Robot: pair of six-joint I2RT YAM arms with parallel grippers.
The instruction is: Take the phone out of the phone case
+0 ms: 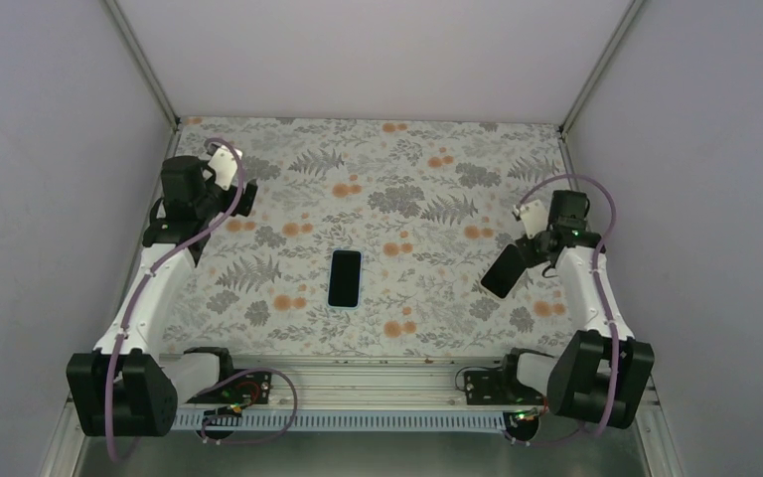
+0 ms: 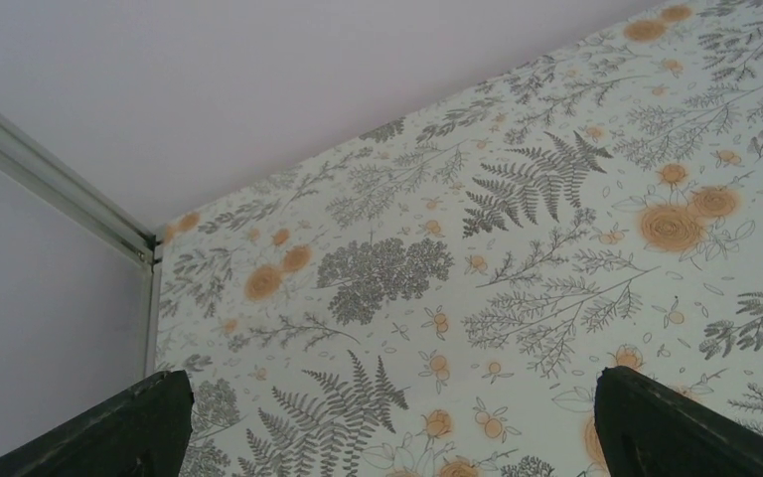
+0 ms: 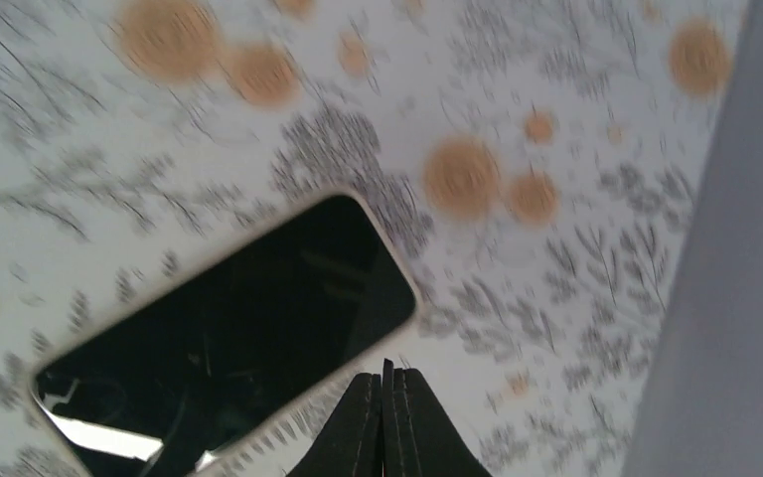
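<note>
Phone: a dark glossy slab with a pale rim, lying flat on the table on the right side, below the tips of the right claw.
Right claw state: clenched tight, its tips pressed together on nothing, above the phone. In the wrist view the slab reads sharper than the smeared table pattern, but it is not held.
Phone case: a dark rectangle with a light-blue rim, lying flat at the middle of the table, well apart from both claws. From above I cannot tell whether it is empty.
Left claw: released, jaws spread wide with nothing between them, raised near the far-left corner.
Key relation: the phone lies from the right claw toward the middle and near edge of the table. Its long axis slants from far-right to near-left, while the case's long axis runs near to far.
Nearer arm: the right, by far; the left is well apart from both things.
Stage (a judgement): phone and case look separated, so the extraction is likely done.
Next move calls for: no lowering or letting go, as the phone already lies on the table.
Risk: an edge pinch on a slick slab may let it swing or slip.
</note>
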